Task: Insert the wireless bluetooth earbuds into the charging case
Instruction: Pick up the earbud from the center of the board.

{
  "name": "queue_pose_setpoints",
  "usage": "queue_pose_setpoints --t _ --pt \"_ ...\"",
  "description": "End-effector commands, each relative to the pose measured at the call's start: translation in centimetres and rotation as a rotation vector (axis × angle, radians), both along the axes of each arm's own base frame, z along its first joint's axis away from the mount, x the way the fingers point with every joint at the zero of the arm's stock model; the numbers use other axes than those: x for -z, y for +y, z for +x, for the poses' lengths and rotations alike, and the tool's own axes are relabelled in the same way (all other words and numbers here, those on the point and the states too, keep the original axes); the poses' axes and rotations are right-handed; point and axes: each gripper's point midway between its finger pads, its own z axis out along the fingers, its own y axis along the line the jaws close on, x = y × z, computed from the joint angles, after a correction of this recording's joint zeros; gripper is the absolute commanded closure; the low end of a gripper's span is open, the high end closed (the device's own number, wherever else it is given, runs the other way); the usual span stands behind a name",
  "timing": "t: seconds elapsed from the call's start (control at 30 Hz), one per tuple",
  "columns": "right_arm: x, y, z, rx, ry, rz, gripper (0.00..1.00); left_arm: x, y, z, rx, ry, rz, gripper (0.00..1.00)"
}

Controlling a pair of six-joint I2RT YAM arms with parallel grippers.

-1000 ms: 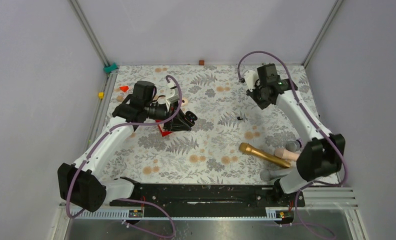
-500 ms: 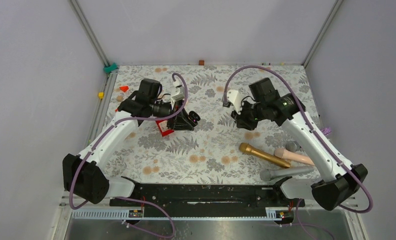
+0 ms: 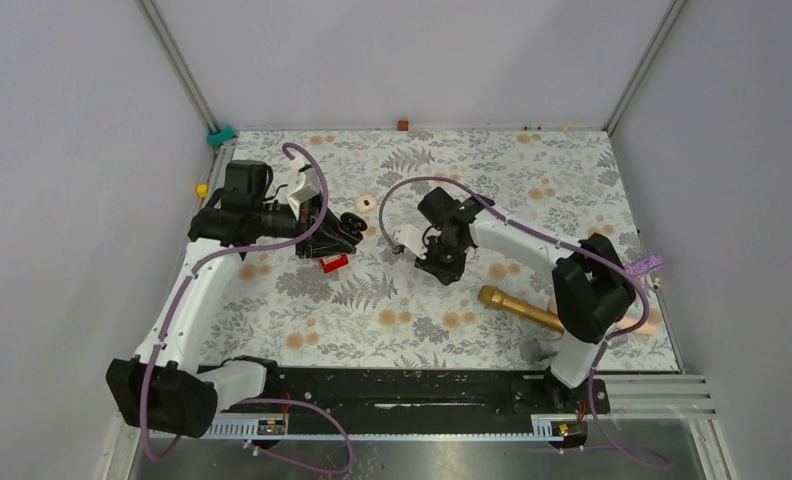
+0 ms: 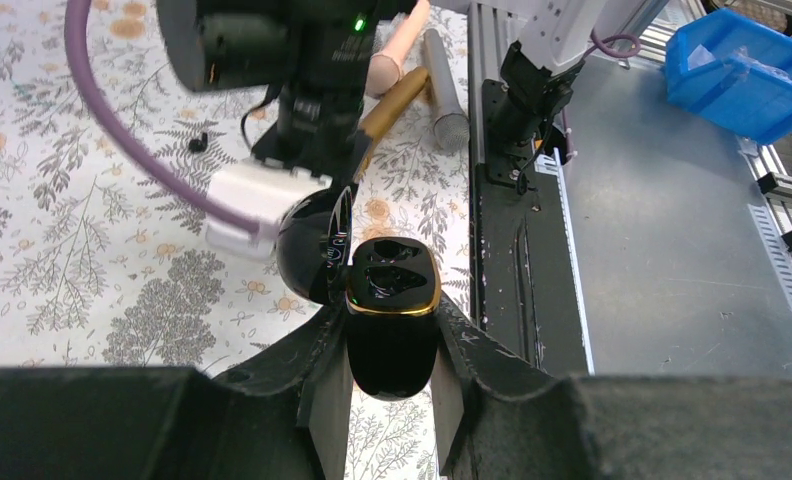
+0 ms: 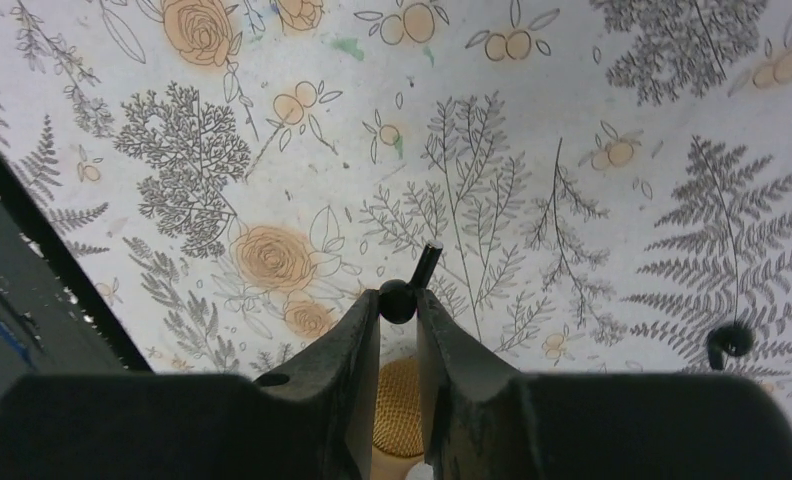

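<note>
In the left wrist view, my left gripper (image 4: 392,318) is shut on the black charging case (image 4: 392,285), which has a gold rim. Its lid (image 4: 310,255) hangs open to the left and two dark sockets show. From above, this gripper (image 3: 349,229) holds the case at left of centre. My right gripper (image 5: 399,303) is shut on a black earbud (image 5: 404,292), its stem pointing past the fingertips above the floral cloth. A second black earbud (image 5: 729,340) lies on the cloth to the right. From above, the right gripper (image 3: 439,266) hangs near the middle, a short way right of the case.
A red box (image 3: 334,264) lies just below the left gripper. A golden microphone (image 3: 520,309) lies to the right of centre, with grey (image 4: 442,85) and pink (image 4: 400,48) microphones beside it. Small bits sit along the far and left edges. A black rail (image 3: 402,388) runs along the near edge.
My right arm has swung from the far right of the table to the middle, toward the case. My left gripper has drawn back to the left with the case.
</note>
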Motion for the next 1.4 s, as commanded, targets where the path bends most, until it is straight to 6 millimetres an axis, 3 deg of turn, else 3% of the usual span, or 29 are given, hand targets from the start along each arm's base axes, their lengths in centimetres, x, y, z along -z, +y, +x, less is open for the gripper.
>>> queue_pose_setpoints --t 0.0,0.3,0.6,0.87,1.0,1.17,1.27,1.37 --pt "0.4 1.5 2.2 -0.096 -0.118 -0.053 0.75 -2.2 0.2 -1.2 0.056 -0.081 -0.072 1.00" --pt "4.5 1.8 3.1 -0.196 -0.162 -0.207 0.73 -2.1 0.3 -0.9 0.056 -0.061 -0.082 1.00" --pt "4.8 1.2 4.8 -0.216 -0.275 -0.280 0.66 -2.0 0.4 -1.0 0.060 -0.052 -0.089 1.00" --pt "4.4 0.5 5.6 -0.195 -0.322 -0.312 0.52 -2.1 0.4 -1.1 0.062 -0.055 -0.092 1.00" --pt "3.7 0.5 5.4 -0.173 -0.324 -0.300 0.47 -2.1 0.4 -1.2 0.062 -0.058 -0.092 1.00" --pt "0.7 1.0 3.7 -0.075 -0.219 -0.179 0.43 -2.1 0.4 -1.3 0.063 -0.060 -0.093 1.00" --pt "-0.9 0.9 2.6 0.059 -0.080 -0.068 0.41 -2.2 0.4 -1.4 0.065 -0.064 -0.096 1.00" --pt "-2.0 0.5 3.0 0.253 0.039 0.019 0.41 -2.3 0.5 -1.5 0.065 -0.071 -0.096 1.00"
